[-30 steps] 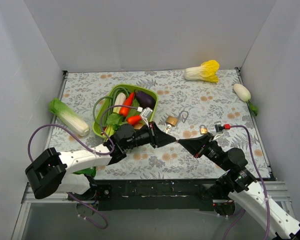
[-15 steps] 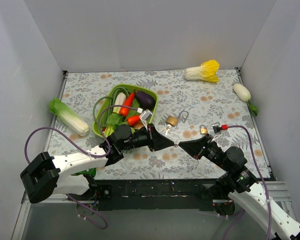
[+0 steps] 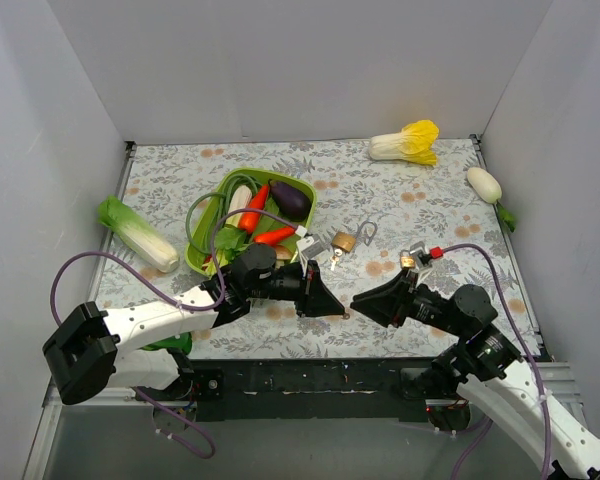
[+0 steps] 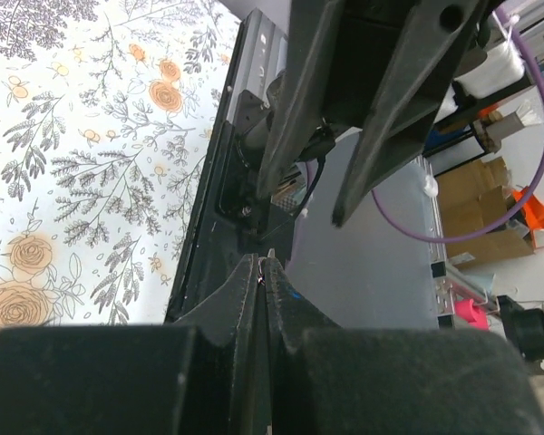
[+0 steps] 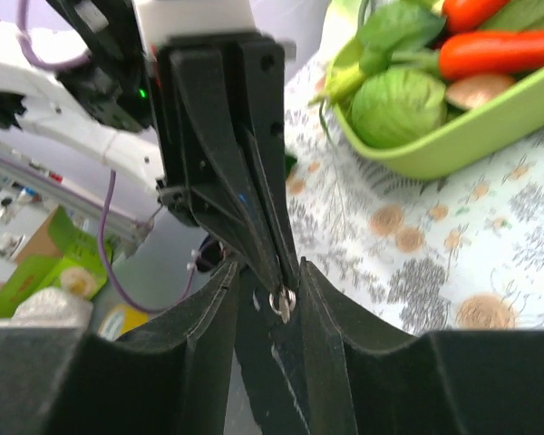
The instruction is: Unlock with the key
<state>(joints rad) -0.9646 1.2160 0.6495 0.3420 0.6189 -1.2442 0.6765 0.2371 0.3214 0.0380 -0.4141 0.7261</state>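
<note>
The key (image 5: 284,304), tiny and silvery with a small ring, is pinched at the tip of my left gripper (image 5: 279,283), which is shut on it. In the left wrist view only a sliver of the key (image 4: 270,256) shows above the closed left gripper (image 4: 262,261). My right gripper (image 5: 268,265) is open, facing the left gripper's tip across a small gap and not touching the key. From above, the left gripper (image 3: 338,311) and right gripper (image 3: 358,298) nearly meet tip to tip near the table's front edge. The brass padlock (image 3: 344,241) lies on the cloth behind them.
A green basket (image 3: 202,262) of vegetables stands just behind the left arm. A smaller brass lock (image 3: 407,260) lies near the right arm. A green cabbage (image 3: 136,233) lies at the left, a yellow cabbage (image 3: 407,142) and a white radish (image 3: 485,185) at the back right. Grey walls surround the table.
The right gripper has opened and let go of the key, which stays in the left gripper. Both gripper tips have shifted toward the front edge of the table.
</note>
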